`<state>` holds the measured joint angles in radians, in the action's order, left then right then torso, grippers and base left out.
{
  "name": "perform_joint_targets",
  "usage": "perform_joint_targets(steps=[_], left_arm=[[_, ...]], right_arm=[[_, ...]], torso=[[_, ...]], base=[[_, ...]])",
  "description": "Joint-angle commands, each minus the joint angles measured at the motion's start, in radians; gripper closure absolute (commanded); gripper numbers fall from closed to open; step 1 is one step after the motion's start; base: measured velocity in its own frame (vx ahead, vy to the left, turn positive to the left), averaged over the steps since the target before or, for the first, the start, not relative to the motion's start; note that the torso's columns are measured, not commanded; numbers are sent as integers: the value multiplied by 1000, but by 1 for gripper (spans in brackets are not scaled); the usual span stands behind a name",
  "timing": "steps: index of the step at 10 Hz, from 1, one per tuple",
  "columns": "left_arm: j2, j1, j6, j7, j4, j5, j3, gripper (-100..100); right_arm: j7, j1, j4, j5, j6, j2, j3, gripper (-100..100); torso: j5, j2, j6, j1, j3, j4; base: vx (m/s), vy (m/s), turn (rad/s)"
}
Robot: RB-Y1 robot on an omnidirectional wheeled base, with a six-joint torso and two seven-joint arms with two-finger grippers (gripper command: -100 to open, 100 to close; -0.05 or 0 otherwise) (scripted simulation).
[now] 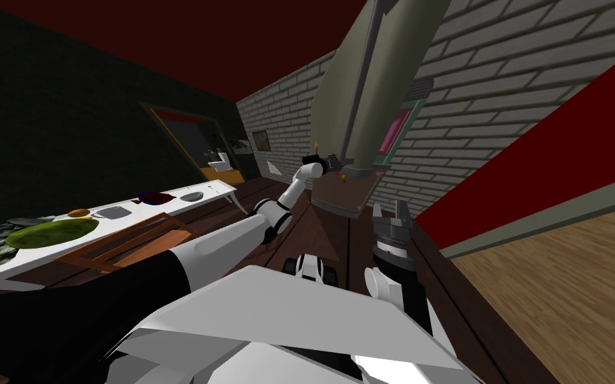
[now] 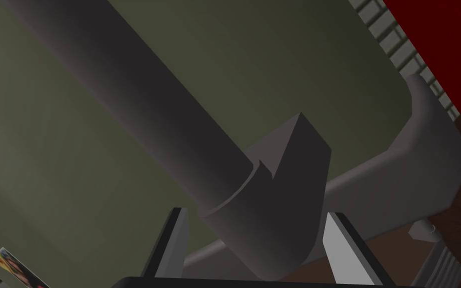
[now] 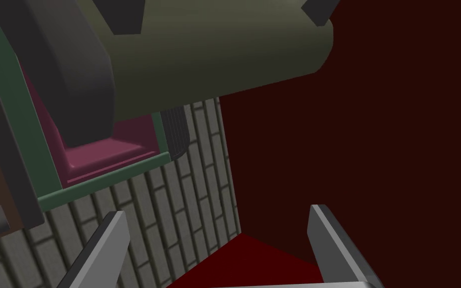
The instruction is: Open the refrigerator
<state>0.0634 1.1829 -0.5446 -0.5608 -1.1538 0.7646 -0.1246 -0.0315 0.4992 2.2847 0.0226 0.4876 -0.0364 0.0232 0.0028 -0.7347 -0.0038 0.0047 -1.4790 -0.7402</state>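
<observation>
- Standing close to the fridge. The right gripper [image 1: 393,212] is nearest, just ahead of the chest, with its blades spread wide and nothing between them.
- The left arm is stretched forward and up to the appliance. The left gripper [image 1: 329,162] sits at the lower end of the long dark grey bar handle [image 2: 174,130].
- In the left wrist view the two blades are clamped on the handle's curved foot, one against each side. Their gap is narrower than the idle right hand's, so I read this as a firm grasp, not a hover.
- The tall olive-green refrigerator door [image 1: 379,73] carries that handle and has a rounded grey trim along its bottom edge.
- The door stands ajar. The right wrist view shows a gap between it and the green-framed cabinet [image 3: 24,125], with the magenta inner lining [image 3: 104,150] exposed there.
- The fridge backs onto a grey brick wall [image 1: 499,87]. Well apart on my left runs a long white counter [image 1: 174,207] set with dishes.
- Progress, as judged: the reach and grasp are done, the seal is broken and the door is off its frame.
- What is left: drawing the handle outward along the hinge arc until the door stands wide, since the opening looks only partial.
</observation>
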Motion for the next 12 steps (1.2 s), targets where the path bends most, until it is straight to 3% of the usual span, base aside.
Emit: perform_joint_targets(steps=[1,5,8,12], left_arm=[[-3,2,-1,1,-18,14,-9,100],[-18,-8,-13,14,-37,54,-40,100],[-23,-11,-20,17,-53,72,-51,100],[-32,-19,-35,25,-87,108,-73,100]], right_arm=[[0,0,0,0,0,0,0,0],[0,0,0,0,0,0,0,0],[0,0,0,0,0,0,0,0],[0,0,0,0,0,0,0,0]], torso=[[-1,-3,2,1,3,1],[-4,-2,2,-11,1,0],[-1,0,2,0,0,2],[0,5,0,-1,-4,1]], base=[[-4,246,-30],[17,196,-31],[62,230,-43],[53,236,-31]])
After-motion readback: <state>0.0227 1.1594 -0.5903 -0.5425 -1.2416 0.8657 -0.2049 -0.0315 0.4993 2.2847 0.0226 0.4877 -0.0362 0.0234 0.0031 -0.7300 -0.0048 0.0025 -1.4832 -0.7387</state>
